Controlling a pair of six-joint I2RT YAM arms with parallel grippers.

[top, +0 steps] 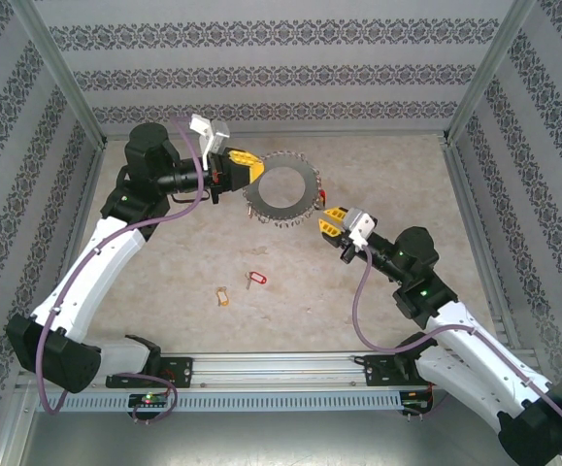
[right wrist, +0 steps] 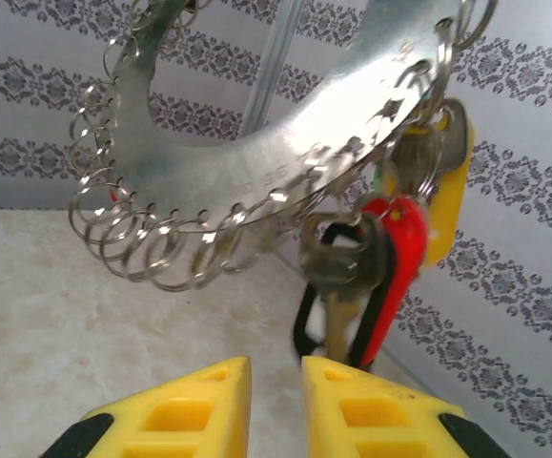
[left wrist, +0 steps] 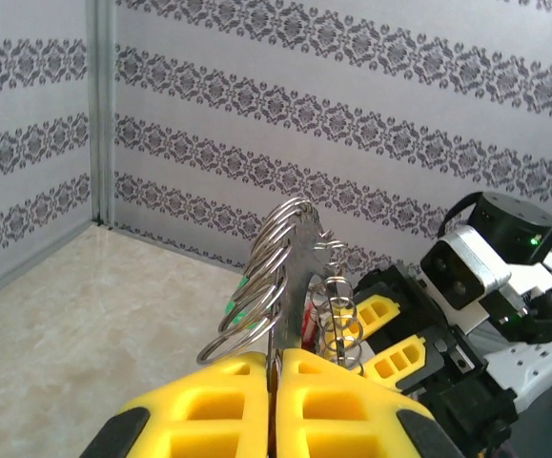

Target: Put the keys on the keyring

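The keyring [top: 307,184], a wide metal ring fringed with small split rings and silvery keys, hangs above the back of the table. My left gripper [top: 258,175] is shut on its left edge; in the left wrist view the yellow fingers [left wrist: 237,391] pinch the plate [left wrist: 295,277]. My right gripper [top: 323,219] sits at the ring's lower right, open a narrow gap with nothing between its fingers [right wrist: 276,367]. Just past its tips hang ring keys with a red tag [right wrist: 395,258] and a yellow tag [right wrist: 447,205]. Two loose keys lie on the table: red-tagged [top: 255,279] and tan-tagged [top: 223,295].
Patterned walls and metal posts [top: 84,121] close in the table on three sides. A metal rail [top: 281,374] with the arm bases runs along the near edge. The left arm's cable [top: 188,199] loops close to the ring.
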